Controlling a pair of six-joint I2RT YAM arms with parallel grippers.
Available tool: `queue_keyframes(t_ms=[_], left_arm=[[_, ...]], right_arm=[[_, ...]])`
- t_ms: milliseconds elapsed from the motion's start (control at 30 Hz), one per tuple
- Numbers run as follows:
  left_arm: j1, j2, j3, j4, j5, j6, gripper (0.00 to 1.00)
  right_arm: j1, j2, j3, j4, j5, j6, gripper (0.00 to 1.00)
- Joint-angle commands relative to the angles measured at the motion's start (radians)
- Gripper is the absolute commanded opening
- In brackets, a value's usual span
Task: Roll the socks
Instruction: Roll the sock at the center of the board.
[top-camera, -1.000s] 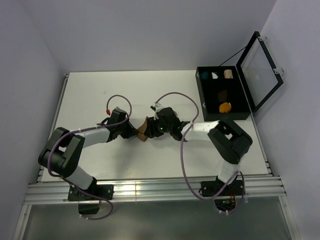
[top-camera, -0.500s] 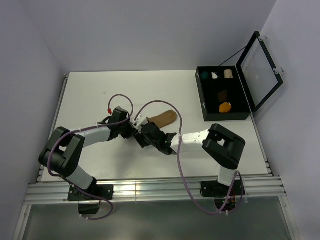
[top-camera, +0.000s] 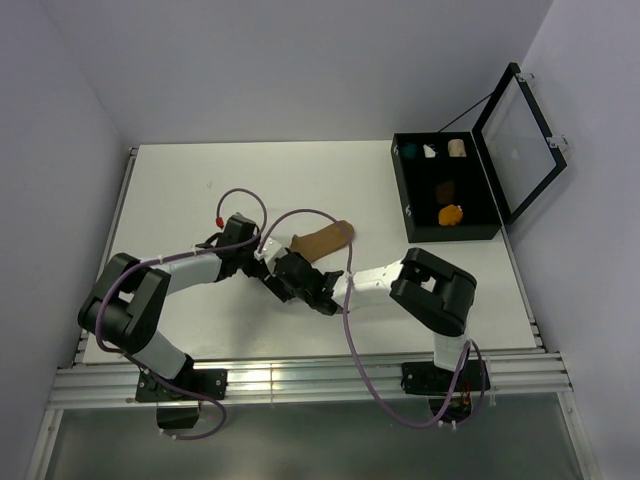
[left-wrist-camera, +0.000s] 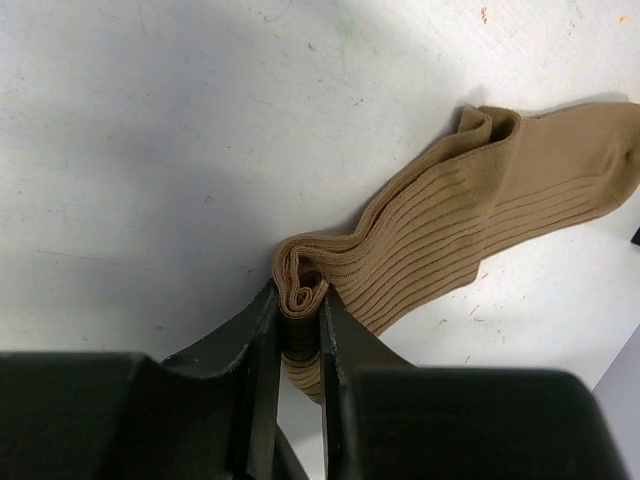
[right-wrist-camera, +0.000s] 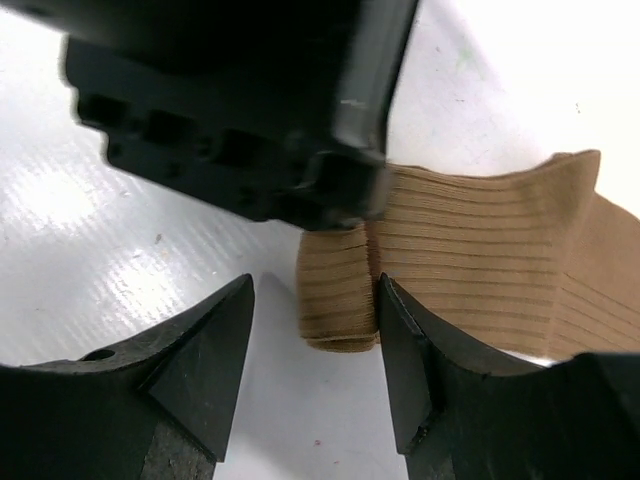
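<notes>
Tan sock (top-camera: 322, 240): plain ribbed tan fabric, lying flat on the table (top-camera: 200, 180) to the left of the black case (top-camera: 398, 185). The toe end points toward the case, and the end farthest from the case is wound into a small tight roll (left-wrist-camera: 303, 283).
Other socks: the dark brown sock (top-camera: 446, 188) and the mustard-orange sock (top-camera: 451, 214) sit bundled in the case's near compartments.
Hard to see: the cuff stripes are too small to make out, and from above both wrists cover the roll.
Left gripper (left-wrist-camera: 298, 300): fingers nearly closed, pinching the roll.
Right gripper (right-wrist-camera: 315, 290): fingers well apart, straddling the roll's end and gripping nothing. One finger (right-wrist-camera: 400, 330) is just beside the fabric, and contact cannot be told.
</notes>
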Motion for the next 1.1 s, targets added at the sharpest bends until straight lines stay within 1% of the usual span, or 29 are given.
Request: queue_keyframes(t_ms=[0, 233, 333, 367, 400, 467, 500, 567, 600, 700, 733, 800, 867, 900, 933, 1000, 1033, 1067], left_arm=[[-0.009, 0.025, 0.010, -0.052, 0.003, 0.008, 0.16], [-0.012, 0.022, 0.009, -0.050, 0.009, 0.005, 0.16], [-0.012, 0.016, 0.009, -0.053, 0.004, 0.005, 0.16], [-0.012, 0.014, 0.009, -0.055, 0.001, 0.003, 0.16], [-0.012, 0.014, 0.010, -0.055, 0.001, 0.002, 0.15], [-0.012, 0.016, 0.007, -0.052, 0.000, -0.004, 0.16], [-0.012, 0.014, 0.007, -0.052, 0.000, -0.007, 0.15], [-0.012, 0.014, 0.001, -0.047, 0.000, -0.016, 0.15], [-0.012, 0.014, 0.000, -0.044, 0.003, -0.020, 0.16], [-0.012, 0.004, -0.011, -0.027, 0.006, -0.041, 0.17], [-0.012, -0.007, -0.019, -0.023, 0.006, -0.049, 0.18], [-0.012, -0.033, -0.025, -0.010, -0.003, -0.065, 0.21], [-0.012, -0.052, -0.039, 0.000, -0.013, -0.078, 0.24], [-0.012, -0.071, -0.045, 0.005, -0.019, -0.092, 0.27], [-0.012, -0.081, -0.055, 0.011, -0.028, -0.098, 0.29], [-0.010, -0.107, -0.069, 0.023, -0.036, -0.115, 0.36], [-0.012, -0.113, -0.074, 0.023, -0.039, -0.119, 0.37], [-0.012, -0.121, -0.078, 0.023, -0.042, -0.125, 0.38]], right_arm=[[0.033, 0.018, 0.044, 0.025, 0.042, -0.018, 0.59], [0.052, 0.050, 0.081, -0.020, 0.090, -0.024, 0.59], [0.055, 0.069, 0.084, -0.037, 0.116, -0.017, 0.53], [0.055, 0.070, 0.081, -0.040, 0.125, -0.012, 0.50], [0.055, 0.072, 0.078, -0.040, 0.133, -0.008, 0.41], [0.055, 0.069, 0.061, -0.037, 0.139, 0.003, 0.30], [0.055, 0.064, 0.055, -0.031, 0.136, 0.009, 0.14], [0.055, 0.053, 0.038, -0.026, 0.128, 0.020, 0.03], [0.055, 0.050, 0.033, -0.026, 0.116, 0.049, 0.00], [0.041, 0.037, 0.016, -0.026, 0.064, 0.095, 0.00], [0.034, 0.024, 0.003, -0.023, 0.004, 0.113, 0.00], [-0.005, 0.010, -0.011, -0.017, -0.065, 0.173, 0.00], [-0.041, -0.013, -0.034, 0.001, -0.201, 0.218, 0.00], [-0.063, -0.020, -0.045, 0.015, -0.247, 0.265, 0.00], [-0.109, -0.032, -0.066, 0.027, -0.352, 0.290, 0.00], [-0.153, -0.039, -0.086, 0.073, -0.437, 0.359, 0.00], [-0.198, -0.040, -0.103, 0.090, -0.518, 0.383, 0.00], [-0.216, -0.037, -0.108, 0.112, -0.551, 0.408, 0.00]])
